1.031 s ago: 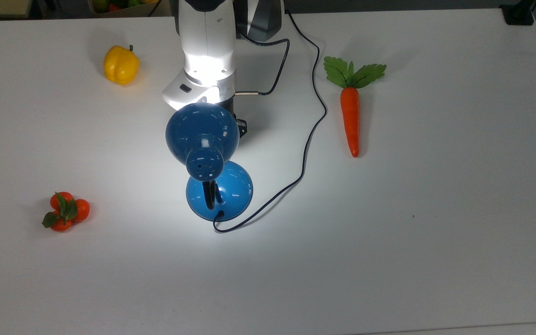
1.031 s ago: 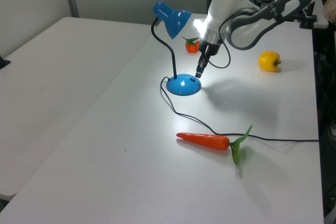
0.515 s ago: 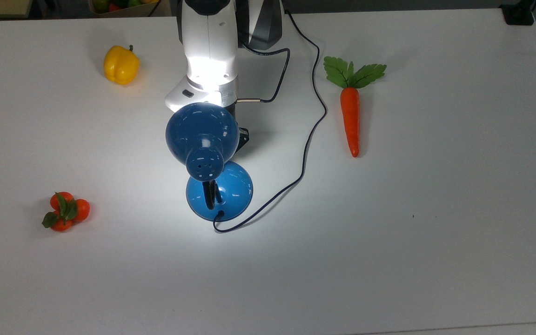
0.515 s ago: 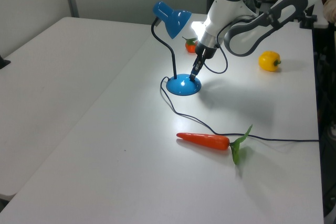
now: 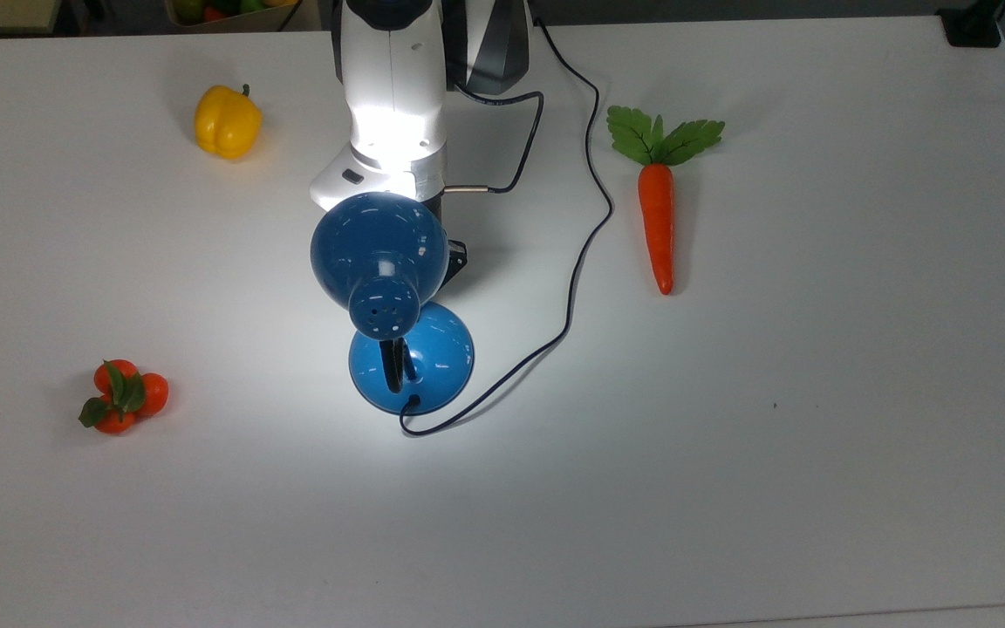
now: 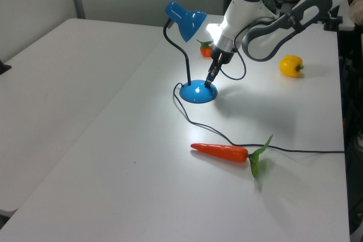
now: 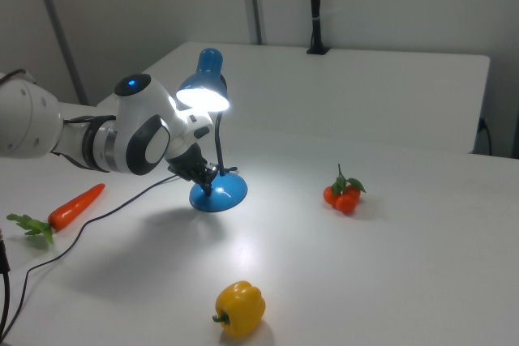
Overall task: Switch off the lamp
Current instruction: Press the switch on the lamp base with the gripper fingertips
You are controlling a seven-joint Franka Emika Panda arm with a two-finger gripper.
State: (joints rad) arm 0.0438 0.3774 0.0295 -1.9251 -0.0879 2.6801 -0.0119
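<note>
Top view: the lamp [image 5: 398, 301] is seen mid-surface, dome above its round base, cord trailing toward the top view's right. A lit patch is thrown on the white surface [image 5: 816, 436]. A carrot [image 5: 657, 209], a yellow pepper [image 5: 227, 121] and tomatoes [image 5: 123, 396] lie well apart from it.

Left view: the end effector [image 6: 211, 77] is angled down, its tip at or just above the base's upper face. Its jaws are shut on nothing.

Right view: the bulb is seen glowing, so the switch-off is judged not yet done. The press step is judged in hand; a short firm downward push on the base switch is called for next.
</note>
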